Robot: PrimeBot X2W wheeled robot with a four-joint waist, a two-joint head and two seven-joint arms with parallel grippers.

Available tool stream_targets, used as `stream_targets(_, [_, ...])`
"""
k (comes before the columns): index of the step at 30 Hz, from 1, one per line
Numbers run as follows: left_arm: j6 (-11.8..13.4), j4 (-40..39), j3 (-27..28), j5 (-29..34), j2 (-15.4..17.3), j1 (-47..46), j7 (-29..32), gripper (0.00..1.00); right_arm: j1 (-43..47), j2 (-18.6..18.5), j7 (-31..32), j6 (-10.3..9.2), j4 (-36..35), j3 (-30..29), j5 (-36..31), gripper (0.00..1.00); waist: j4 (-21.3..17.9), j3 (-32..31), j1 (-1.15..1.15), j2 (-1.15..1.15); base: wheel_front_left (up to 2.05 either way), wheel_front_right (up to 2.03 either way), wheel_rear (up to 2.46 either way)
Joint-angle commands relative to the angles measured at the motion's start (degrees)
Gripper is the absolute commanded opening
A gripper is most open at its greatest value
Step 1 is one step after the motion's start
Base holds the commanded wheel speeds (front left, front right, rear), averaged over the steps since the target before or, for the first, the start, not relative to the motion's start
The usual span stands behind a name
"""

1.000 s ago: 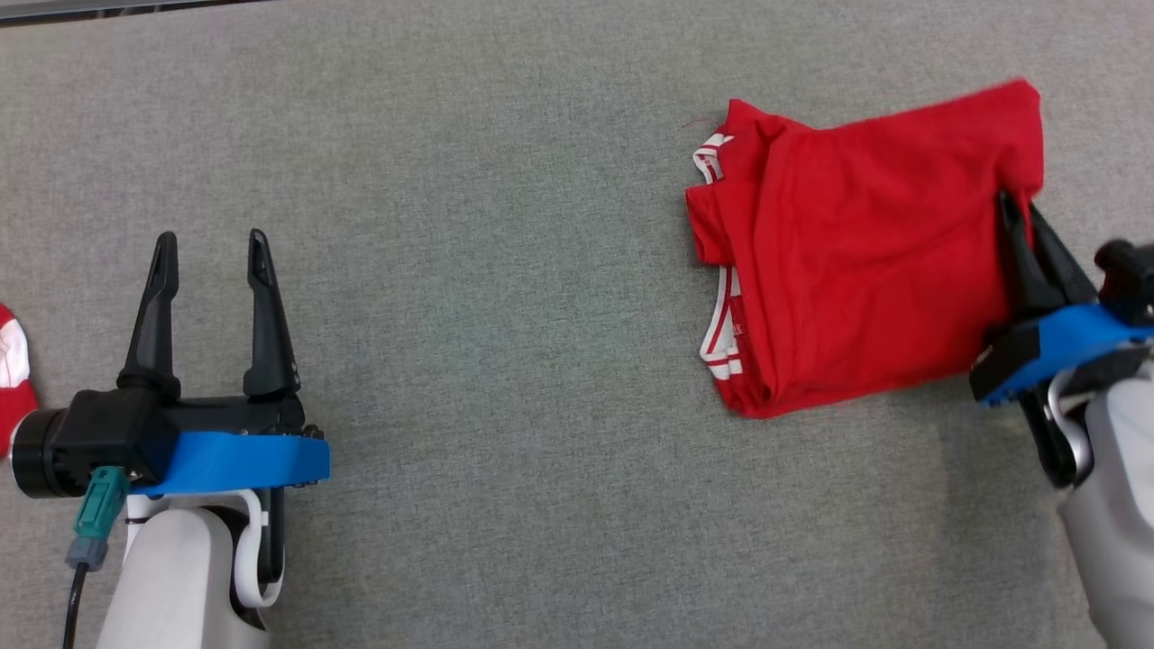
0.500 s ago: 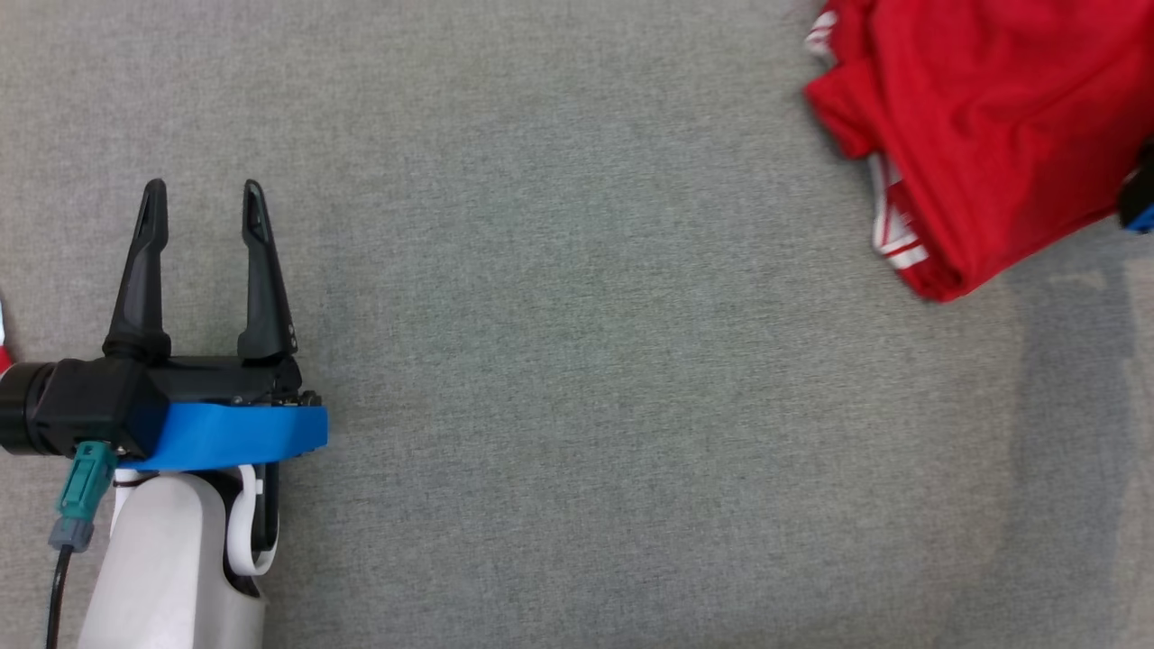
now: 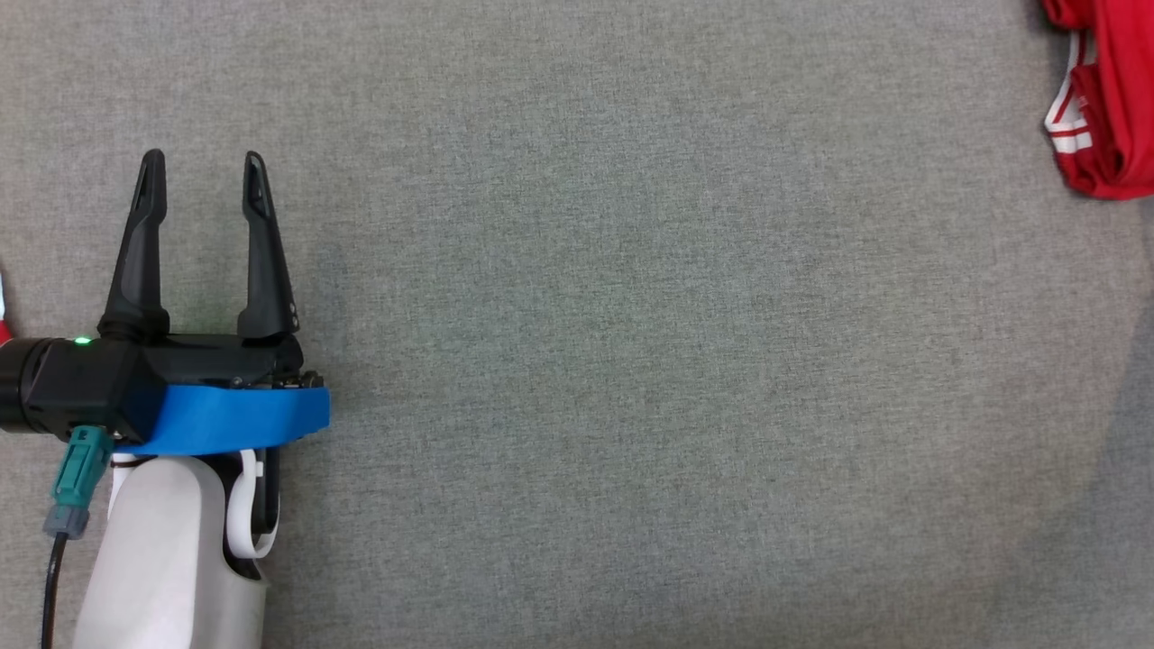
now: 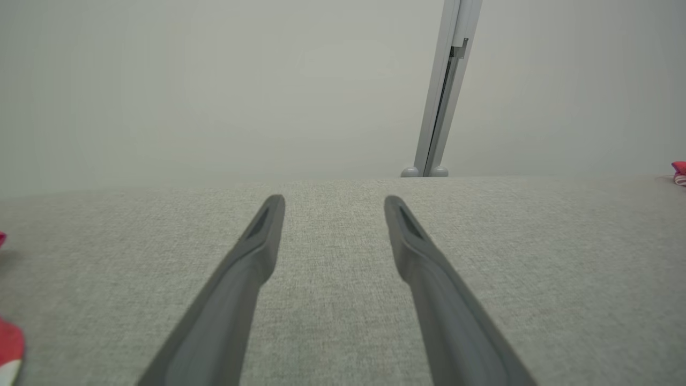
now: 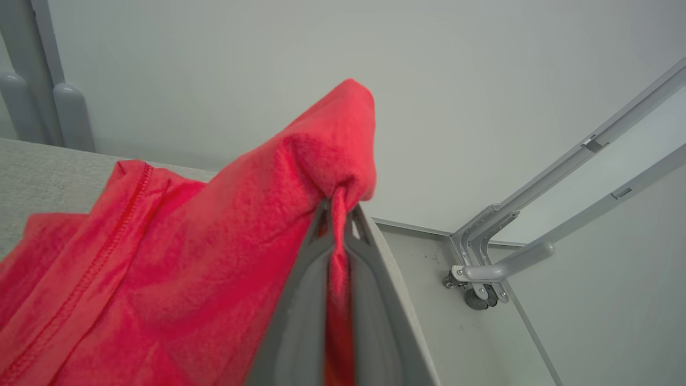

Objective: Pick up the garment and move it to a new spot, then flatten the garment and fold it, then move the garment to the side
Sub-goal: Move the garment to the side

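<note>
At the far left edge lies a red and white scrap (image 4: 6, 351), apart from the job. Just right of it the left gripper (image 3: 204, 160) hovers low over the grey table (image 3: 631, 379), its fingers spread wide with nothing between them. It has no part in this step and is best left parked there.

At the far right the folded red garment (image 3: 1113, 99), trimmed in white, lies by the table's far right side, partly cut off by the head view's border. The right gripper (image 5: 338, 212) is clenched on a bunched corner of it, fabric pinched between the fingers while the rest trails down onto the table.

This looks like the last step, carrying the folded piece aside. The table's edge sits close under the gripper, with floor (image 5: 429, 321) beyond, so the bundle should land well inside that edge. Dragging gently should stop the layers sliding apart, and lowering the corner flat before letting go should protect the fold.
</note>
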Motion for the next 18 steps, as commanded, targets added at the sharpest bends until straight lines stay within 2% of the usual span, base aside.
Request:
stream_targets(1, [0.06, -0.02, 0.35, 0.27, 0.16, -1.04, -0.25, 1.00, -0.95, -0.33, -0.02, 0.01, 0.51, -0.37, -0.48, 0.00, 0.04, 0.07, 0.00, 0.00, 0.00, 0.00, 0.00])
stream_targets(2, [0.02, 0.03, 0.37, 0.28, 0.06, -1.13, -0.25, 1.00, -1.29, -0.54, -0.16, 0.01, 1.02, -0.62, -0.77, 0.00, 0.10, 0.15, 0.00, 0.00, 0.00, 0.00, 0.00])
stream_targets(3, [-0.03, 0.09, 0.36, 0.30, -0.03, -1.22, -0.25, 1.00, -1.53, -0.59, -0.43, 0.01, 1.37, -0.78, -1.09, 0.29, 0.15, 0.21, 0.00, 0.00, 0.00, 0.00, 0.00])
stream_targets(4, [-0.10, 0.17, 0.39, 0.32, -0.08, -1.26, -0.25, 1.00, -1.81, -0.54, -0.63, 0.01, 1.86, -0.89, -1.33, 0.71, 0.20, 0.27, 0.00, 0.00, 0.00, 0.00, 0.00])
stream_targets(5, [-0.15, 0.25, 0.46, 0.34, -0.07, -1.25, -0.25, 1.00, -1.99, -0.30, -0.63, 0.01, 2.40, -0.89, -1.63, 1.00, 0.20, 0.30, 0.00, 0.00, 0.00, 0.00, 0.00])
stream_targets(12, [-0.28, 0.70, 0.73, 0.52, -0.42, -1.26, -0.25, 1.00, -3.20, 0.34, -3.45, 0.01, 4.58, -2.26, -3.57, 1.00, 0.29, -0.17, 0.00, 0.00, 0.00, 0.00, 0.00])
stream_targets(18, [-0.27, 1.37, 1.75, 0.26, -0.94, 0.56, -0.25, 1.00, -2.82, 2.17, -6.60, 0.01, 5.36, -2.19, -4.96, 1.00, 0.23, -3.21, 0.00, 0.00, 0.00, 0.00, 0.00])
